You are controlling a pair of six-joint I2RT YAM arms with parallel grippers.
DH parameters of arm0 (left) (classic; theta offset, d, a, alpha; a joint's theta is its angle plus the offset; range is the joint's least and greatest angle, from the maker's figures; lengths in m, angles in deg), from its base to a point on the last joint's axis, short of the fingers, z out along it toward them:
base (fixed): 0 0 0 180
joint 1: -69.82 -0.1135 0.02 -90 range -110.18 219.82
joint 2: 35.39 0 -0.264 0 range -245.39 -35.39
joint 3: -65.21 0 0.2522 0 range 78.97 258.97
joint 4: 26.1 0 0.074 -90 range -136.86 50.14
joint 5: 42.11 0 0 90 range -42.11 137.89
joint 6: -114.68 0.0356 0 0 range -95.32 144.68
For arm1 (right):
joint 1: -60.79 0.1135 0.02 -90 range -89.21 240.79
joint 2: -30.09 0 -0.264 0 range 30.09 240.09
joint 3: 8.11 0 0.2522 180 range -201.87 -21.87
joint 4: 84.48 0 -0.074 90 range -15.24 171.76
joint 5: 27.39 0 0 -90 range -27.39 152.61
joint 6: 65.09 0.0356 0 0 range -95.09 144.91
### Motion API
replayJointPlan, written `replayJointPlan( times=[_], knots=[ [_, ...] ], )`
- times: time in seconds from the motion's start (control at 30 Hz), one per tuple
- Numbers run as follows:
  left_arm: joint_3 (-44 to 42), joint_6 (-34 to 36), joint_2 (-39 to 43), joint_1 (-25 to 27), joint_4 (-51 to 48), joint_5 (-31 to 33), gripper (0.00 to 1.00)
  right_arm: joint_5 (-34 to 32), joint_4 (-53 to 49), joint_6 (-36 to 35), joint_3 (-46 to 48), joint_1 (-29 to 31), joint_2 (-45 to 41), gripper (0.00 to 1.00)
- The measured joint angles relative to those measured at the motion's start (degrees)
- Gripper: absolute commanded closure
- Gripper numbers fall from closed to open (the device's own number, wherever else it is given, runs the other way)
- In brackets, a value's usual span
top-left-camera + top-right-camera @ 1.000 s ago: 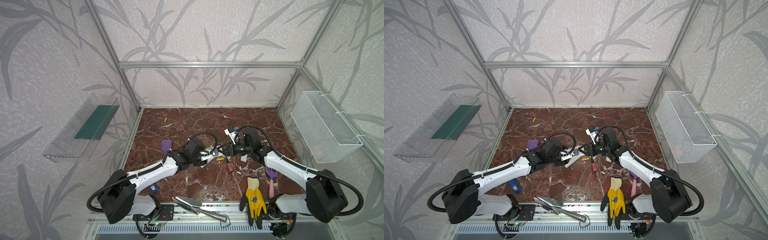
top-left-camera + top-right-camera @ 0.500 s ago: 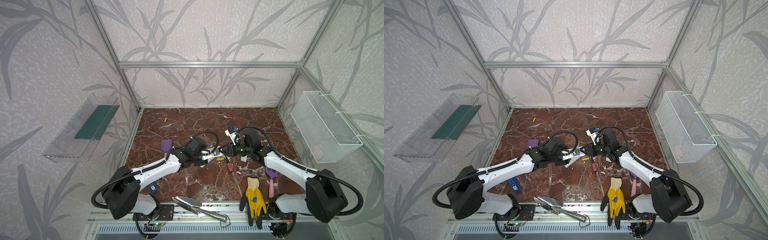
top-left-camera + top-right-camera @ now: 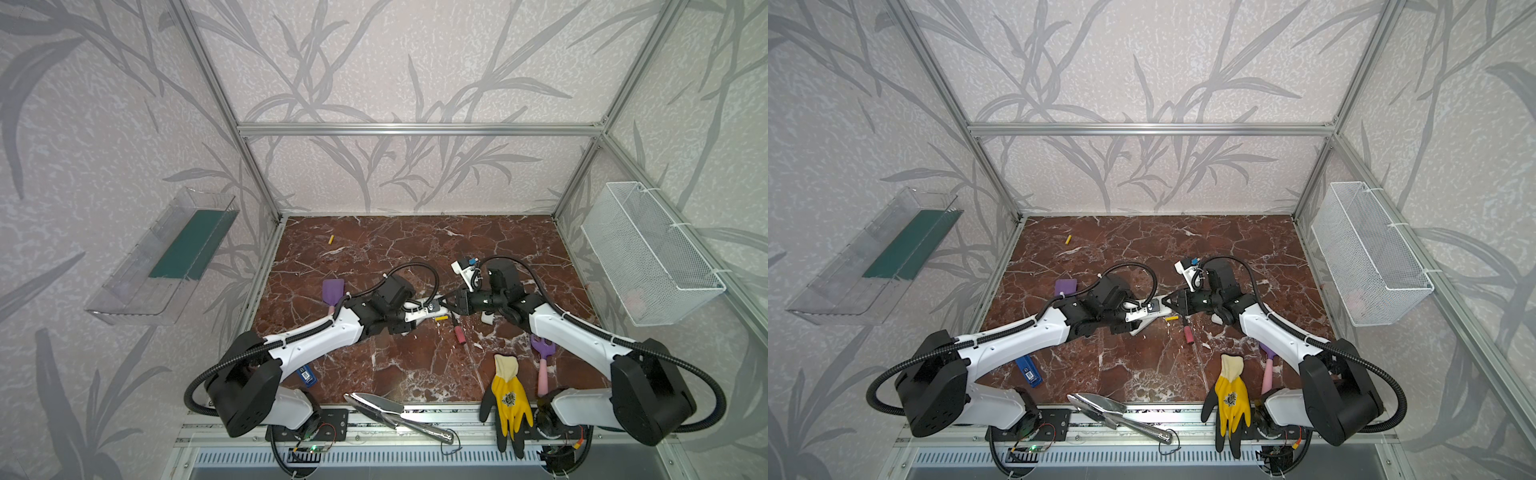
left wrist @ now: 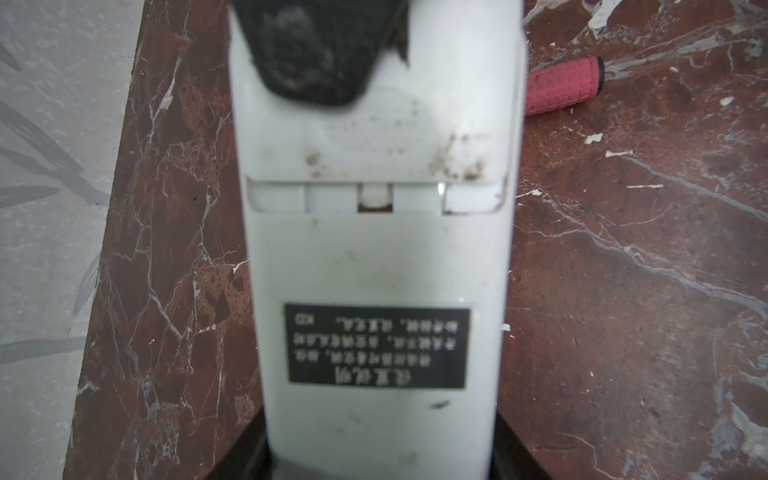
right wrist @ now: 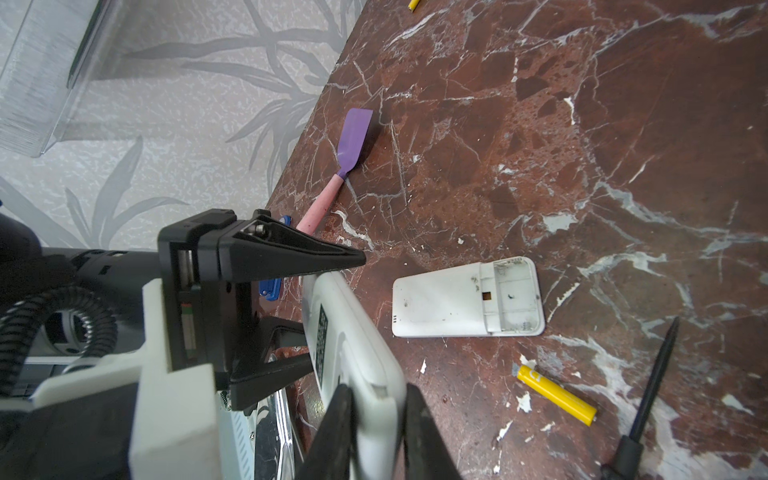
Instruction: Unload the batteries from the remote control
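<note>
The left gripper [image 5: 328,311] holds the held remote control [image 4: 374,257] clear of the worktop [image 5: 623,166], its jaws clamped across the body with the label side facing the left wrist camera. The right gripper [image 5: 374,432] has its jaws pinched narrow on the far end of that remote, one pad lying flat on the battery cover [image 4: 395,137]. A thin gap shows at the cover's seam.

The step in hand looks to be sliding this cover off. It should go best if the right arm pulls straight along the remote's length, away from the left gripper, while the left jaws only brace. Any twist or lift would likely jam the cover's tabs or lever the remote out of the left grip. A light pinch should do, since a hard squeeze presses the cover into its rails.

No battery inside this remote can be seen; the cover hides them. One yellow battery [image 5: 557,399] lies on the worktop just beside the held remote's pinched end, near a screwdriver [image 4: 565,85]. A second yellow battery [image 3: 331,239] lies well apart from it. An emptied remote control [image 5: 440,303], compartment bare, lies near the held one.
</note>
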Motion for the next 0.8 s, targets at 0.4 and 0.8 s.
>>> replayJointPlan(
  times=[0.4, 0.8],
  knots=[
    [1.84, -2.6, -1.81, -0.35, -0.55, -2.64, 1.0, -1.44, 0.13, 1.42, 1.03, -0.35, -2.1, 0.8],
    [3.45, -5.22, -3.61, -0.79, -1.33, -4.76, 1.0, -3.93, -0.17, 1.57, 1.07, -0.5, -2.75, 0.77]
  ],
)
